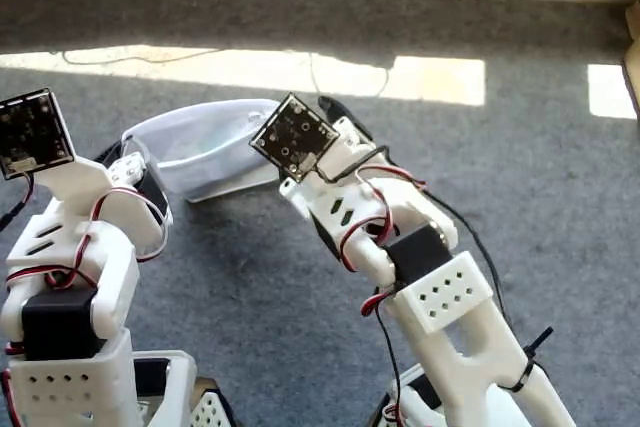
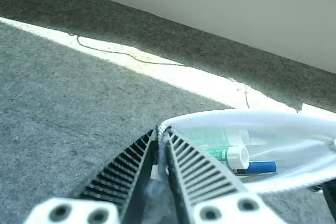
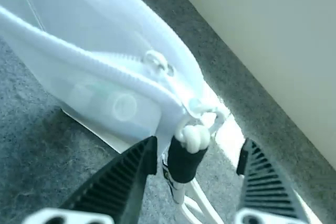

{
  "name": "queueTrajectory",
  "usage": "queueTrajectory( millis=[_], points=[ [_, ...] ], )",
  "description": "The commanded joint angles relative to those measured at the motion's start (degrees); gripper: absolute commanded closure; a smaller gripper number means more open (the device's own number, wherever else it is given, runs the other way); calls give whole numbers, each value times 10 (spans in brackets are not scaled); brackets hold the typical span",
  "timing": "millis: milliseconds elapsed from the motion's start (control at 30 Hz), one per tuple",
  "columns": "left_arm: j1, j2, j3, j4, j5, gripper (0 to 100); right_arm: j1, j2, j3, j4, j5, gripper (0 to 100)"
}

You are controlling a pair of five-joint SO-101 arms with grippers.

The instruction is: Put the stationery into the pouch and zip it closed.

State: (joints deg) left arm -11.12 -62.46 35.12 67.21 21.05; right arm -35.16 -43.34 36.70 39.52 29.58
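Lying on the carpet, the pouch stretches lengthwise from the left gripper, pinching one end, to the right gripper, spread around the zip pull at the other.

A pouch lies on the carpet between two arms. The left arm stands at its left end and the right arm at its right end. The left gripper pinches the pouch's end between its jaws, and the open mouth stretches away beyond them. Inside the pouch, a tube and a pen lie side by side. At the other end, the zip slider sits on the zip. A toggle hangs there between the spread jaws of the right gripper, nearer one jaw. Behind the pouch a cable crosses the carpet, with a wall beyond it.
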Motion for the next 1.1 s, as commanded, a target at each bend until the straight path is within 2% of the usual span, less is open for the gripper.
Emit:
queueTrajectory(
  millis=[0,133,600,800,1067],
  points=[
    [8,2,9,3,-4,993,-14,-25,-30,-18,8,800],
    [8,2,9,3,-4,993,-14,-22,-22,-56,8,800],
    [8,2,9,4,-4,993,-12,23,-14,-54,23,804],
    [8,2,9,4,-4,993,-13,22,-14,-54,60,887],
    [8,2,9,4,-4,993,-12,22,-18,-30,58,897]
  ],
)
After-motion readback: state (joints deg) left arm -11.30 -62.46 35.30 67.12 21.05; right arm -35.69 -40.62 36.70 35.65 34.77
